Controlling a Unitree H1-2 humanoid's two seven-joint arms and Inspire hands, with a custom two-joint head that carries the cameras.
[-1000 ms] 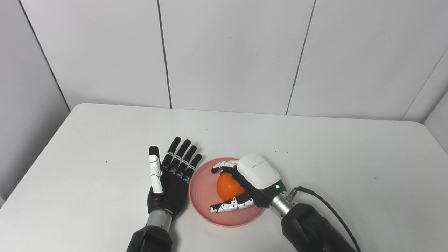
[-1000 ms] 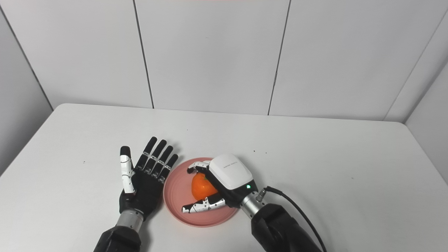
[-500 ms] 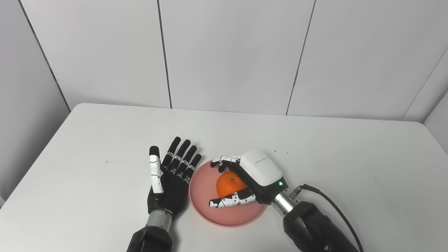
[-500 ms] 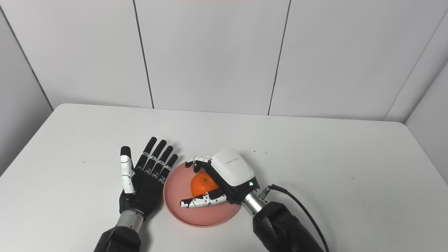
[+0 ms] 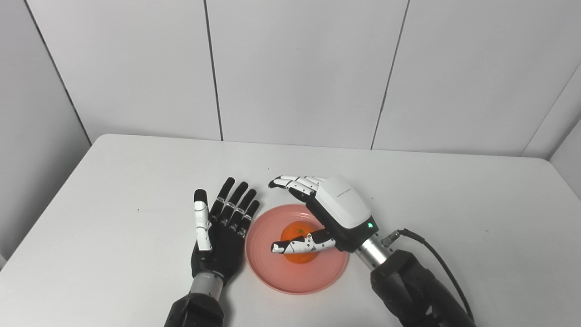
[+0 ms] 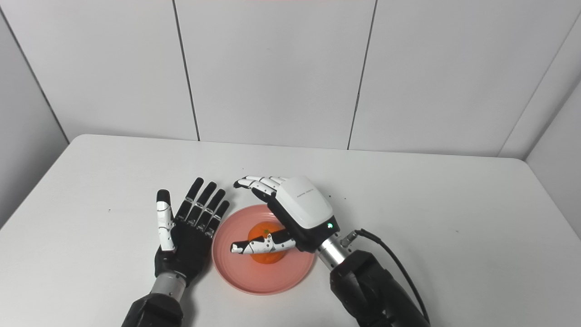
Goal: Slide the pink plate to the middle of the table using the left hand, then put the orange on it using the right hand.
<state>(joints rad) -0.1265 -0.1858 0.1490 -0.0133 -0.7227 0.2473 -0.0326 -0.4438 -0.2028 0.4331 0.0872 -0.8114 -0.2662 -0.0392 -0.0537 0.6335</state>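
Both our hands are spread and hold nothing: the left hand (image 5: pixel 218 236) lies palm-up just beside the pink plate (image 5: pixel 272 277), the right hand (image 5: pixel 336 213) hovers above the orange (image 5: pixel 297 245) resting on that plate.

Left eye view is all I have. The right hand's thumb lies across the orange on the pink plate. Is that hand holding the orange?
Observer: Probably not. In the right eye view the thumb reaches farther past the left side of the orange. That suggests it hangs above the fruit. The right hand is open and the orange sits on the pink plate.
Operator: What do you see of the table to the right of that arm?
Observer: The right eye view shows a longer run of the right edge of the table, with the side wall beside it.
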